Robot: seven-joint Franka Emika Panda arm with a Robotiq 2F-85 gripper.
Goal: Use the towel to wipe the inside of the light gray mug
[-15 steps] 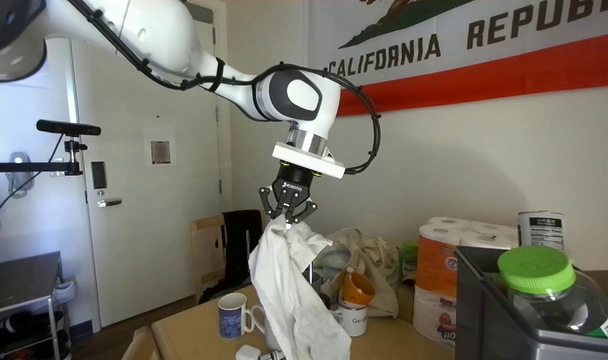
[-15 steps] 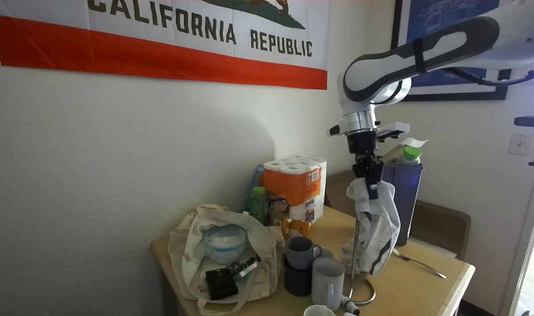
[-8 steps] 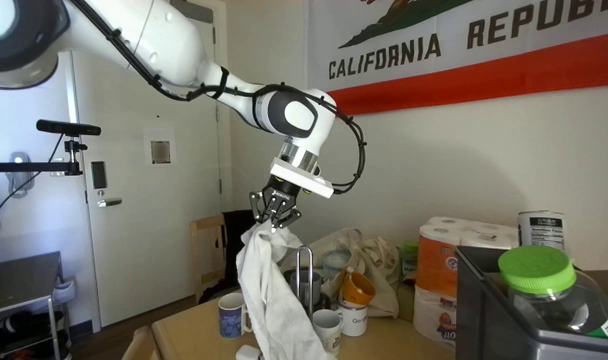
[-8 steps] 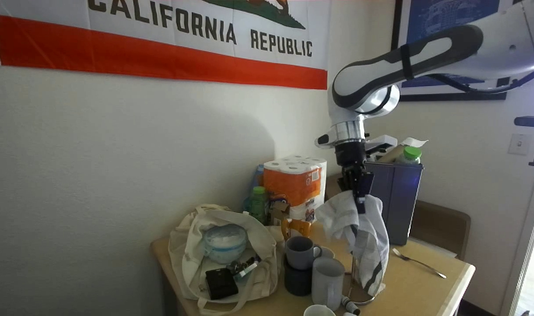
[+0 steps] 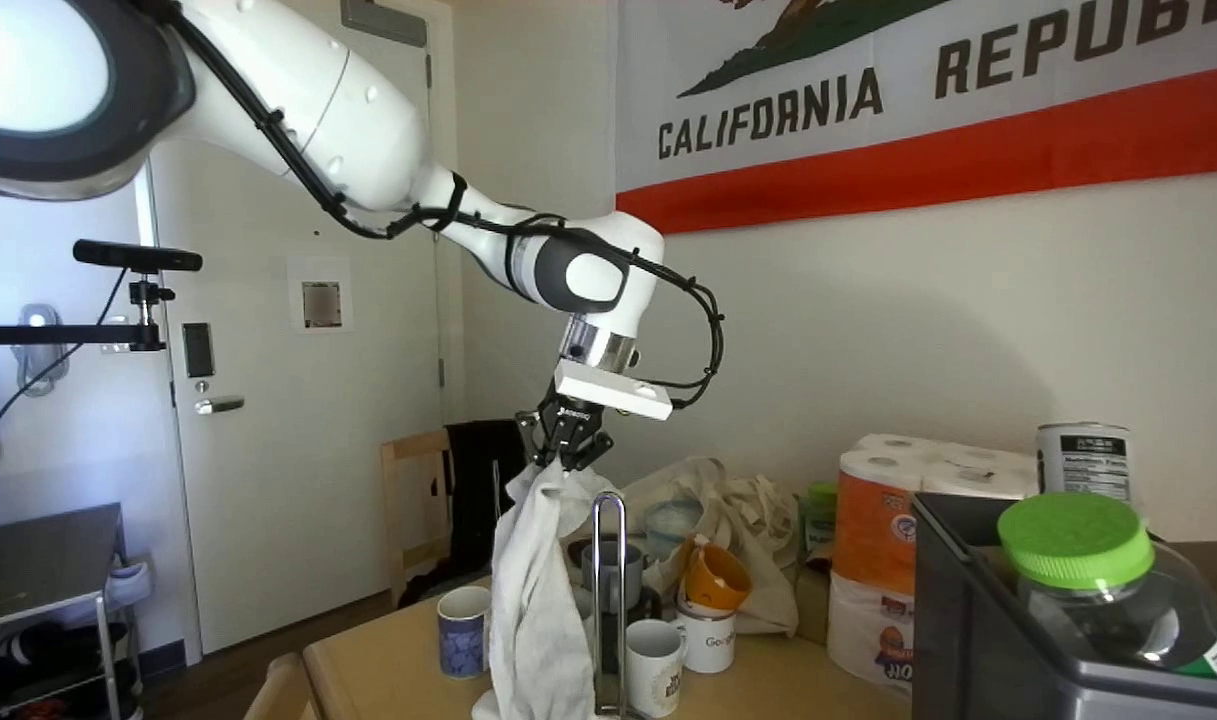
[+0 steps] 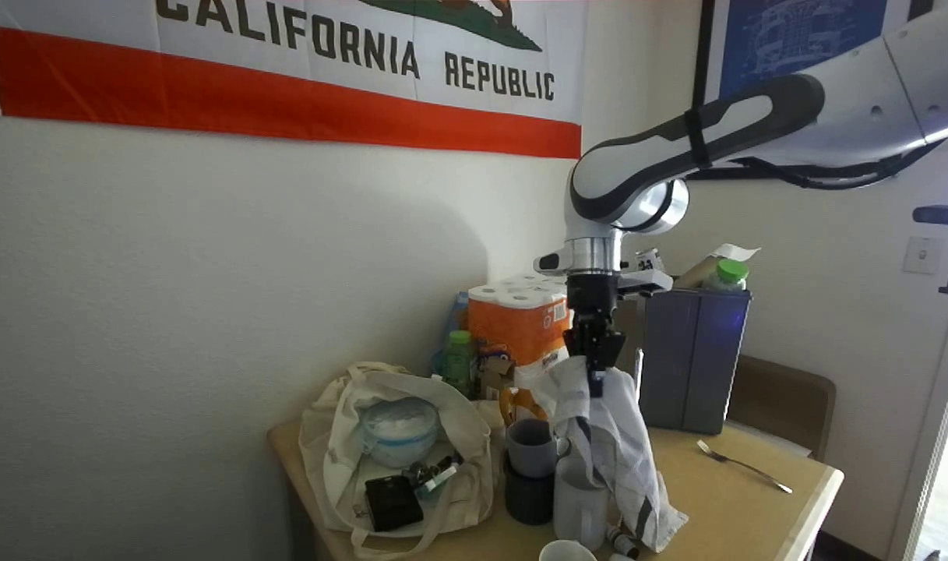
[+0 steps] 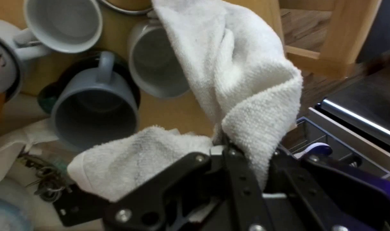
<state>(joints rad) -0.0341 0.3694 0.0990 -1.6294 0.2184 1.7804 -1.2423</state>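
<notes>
Towel [image 5: 543,600] hangs pinched between the jaws, its folds trailing beneath them. The light gray mug [image 6: 571,510] stands below the jaws on the desk [image 6: 727,514], partly hidden.

- The white arm [image 5: 363,140] slopes down from the upper left in an exterior view.
- At its upper end there, a joint cap [image 5: 38,65] shows a pale face inside a dark rim.
- The forearm [image 6: 762,117] angles down from the upper right in an exterior view, with a black strap [image 6: 697,139] around it.
- A black cable [image 5: 302,163] follows the arm and loops out beside the wrist [image 5: 593,280].
- The wrist is bent downward; a silver ring [image 5: 596,345] and a white bar [image 5: 613,389] sit above the black gripper [image 5: 565,463], which points down.
- In the wrist view, the fingers [image 7: 246,192] are pinched together on the towel [image 7: 246,80], tips partly hidden in its folds.
</notes>
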